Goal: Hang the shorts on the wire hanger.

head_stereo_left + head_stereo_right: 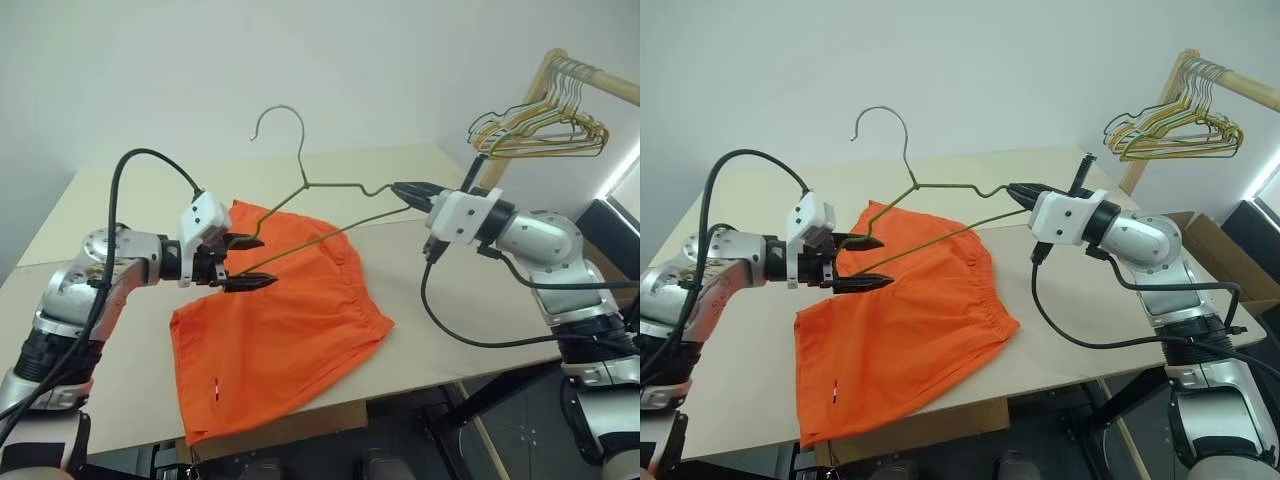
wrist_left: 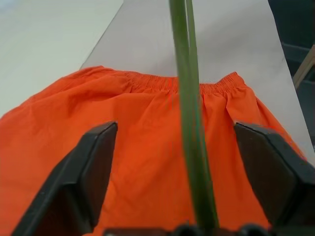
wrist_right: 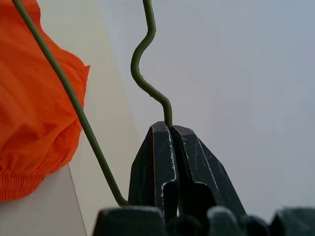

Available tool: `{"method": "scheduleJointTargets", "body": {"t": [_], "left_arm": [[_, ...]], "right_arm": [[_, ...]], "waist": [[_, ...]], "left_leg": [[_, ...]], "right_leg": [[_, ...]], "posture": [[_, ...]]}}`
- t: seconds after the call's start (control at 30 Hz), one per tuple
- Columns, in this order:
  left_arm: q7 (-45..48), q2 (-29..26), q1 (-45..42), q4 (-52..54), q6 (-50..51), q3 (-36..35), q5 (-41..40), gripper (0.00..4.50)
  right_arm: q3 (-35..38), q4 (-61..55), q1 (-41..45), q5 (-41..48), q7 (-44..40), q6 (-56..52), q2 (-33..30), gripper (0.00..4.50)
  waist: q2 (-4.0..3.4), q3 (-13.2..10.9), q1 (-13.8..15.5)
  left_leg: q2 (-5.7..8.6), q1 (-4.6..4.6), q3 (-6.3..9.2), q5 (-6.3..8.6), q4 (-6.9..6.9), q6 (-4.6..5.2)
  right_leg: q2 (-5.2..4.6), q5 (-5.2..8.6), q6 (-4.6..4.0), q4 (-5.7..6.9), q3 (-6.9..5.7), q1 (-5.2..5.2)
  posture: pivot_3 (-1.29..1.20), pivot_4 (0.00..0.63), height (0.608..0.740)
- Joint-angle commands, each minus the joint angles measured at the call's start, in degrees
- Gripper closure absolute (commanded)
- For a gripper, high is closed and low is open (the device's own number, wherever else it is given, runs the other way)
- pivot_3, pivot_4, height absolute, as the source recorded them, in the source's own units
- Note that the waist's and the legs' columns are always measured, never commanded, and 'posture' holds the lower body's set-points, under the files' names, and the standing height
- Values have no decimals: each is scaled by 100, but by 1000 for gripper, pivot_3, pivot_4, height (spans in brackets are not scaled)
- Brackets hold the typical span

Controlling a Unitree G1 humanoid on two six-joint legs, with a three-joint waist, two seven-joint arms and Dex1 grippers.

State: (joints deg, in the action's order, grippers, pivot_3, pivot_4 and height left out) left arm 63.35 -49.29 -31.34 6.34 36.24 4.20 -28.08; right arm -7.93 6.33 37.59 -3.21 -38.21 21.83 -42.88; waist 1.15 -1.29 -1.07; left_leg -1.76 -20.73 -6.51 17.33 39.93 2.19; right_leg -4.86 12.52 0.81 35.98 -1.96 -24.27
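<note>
The bright orange shorts (image 1: 290,330) lie flat on the table (image 1: 110,200), waistband toward the right. Above them the wire hanger (image 1: 335,186) hangs in the air, hook up. My right gripper (image 1: 400,190) is shut on its right shoulder corner; the right wrist view shows the wire (image 3: 142,49) pinched between the fingertips. My left gripper (image 1: 265,262) stands open at the hanger's left end. In the left wrist view the hanger's wire (image 2: 189,123) runs between the two spread fingers (image 2: 93,167) without either one touching it, the shorts (image 2: 142,147) below.
A bunch of gold and green wire hangers (image 1: 545,130) hangs on a wooden rail at the back right. A cardboard box (image 1: 1220,250) stands beyond the table's right edge. The shorts' lower leg reaches the table's front edge.
</note>
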Motion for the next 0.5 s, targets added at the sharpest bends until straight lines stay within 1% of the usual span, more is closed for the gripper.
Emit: {"method": "scheduleJointTargets", "body": {"t": [0.03,0.23,0.3,0.33,0.43,0.5], "left_arm": [[74,-6,-165,-8,-101,-63,90,1836],[140,45,-195,-119,-121,-113,129,3799],[156,53,-176,-123,-135,-120,135,4393],[155,60,-164,-113,-129,-132,124,4454],[29,106,-132,-79,-145,-138,180,4454],[1,90,-132,-101,-175,-104,264,4454]], "right_arm": [[327,-193,126,120,-6,48,-36,4500],[387,-206,65,89,-66,80,-72,4500],[402,-204,45,83,-76,95,-67,4500],[411,-215,27,83,-85,103,-67,4500],[401,-248,-38,78,-164,184,-90,4500],[354,-266,-79,128,-356,235,-159,4500]], "waist": [[0,0,-2],[0,0,-10],[0,0,-11],[0,0,-12],[0,0,-10],[0,0,-9]], "left_leg": [[0,0,0,0,0,0],[-1,0,0,1,3,2],[-1,0,0,1,4,2],[-1,0,0,1,4,3],[-1,-1,0,2,5,3],[-1,-1,0,3,7,5]], "right_leg": [[0,0,0,0,0,0],[0,0,0,2,0,0],[0,0,0,2,0,0],[0,0,0,2,0,0],[0,0,0,3,0,0],[0,0,0,3,1,1]], "posture": [[-7,0,740],[-10,0,740],[-10,0,740],[-10,0,740],[-9,0,740],[-8,0,740]]}}
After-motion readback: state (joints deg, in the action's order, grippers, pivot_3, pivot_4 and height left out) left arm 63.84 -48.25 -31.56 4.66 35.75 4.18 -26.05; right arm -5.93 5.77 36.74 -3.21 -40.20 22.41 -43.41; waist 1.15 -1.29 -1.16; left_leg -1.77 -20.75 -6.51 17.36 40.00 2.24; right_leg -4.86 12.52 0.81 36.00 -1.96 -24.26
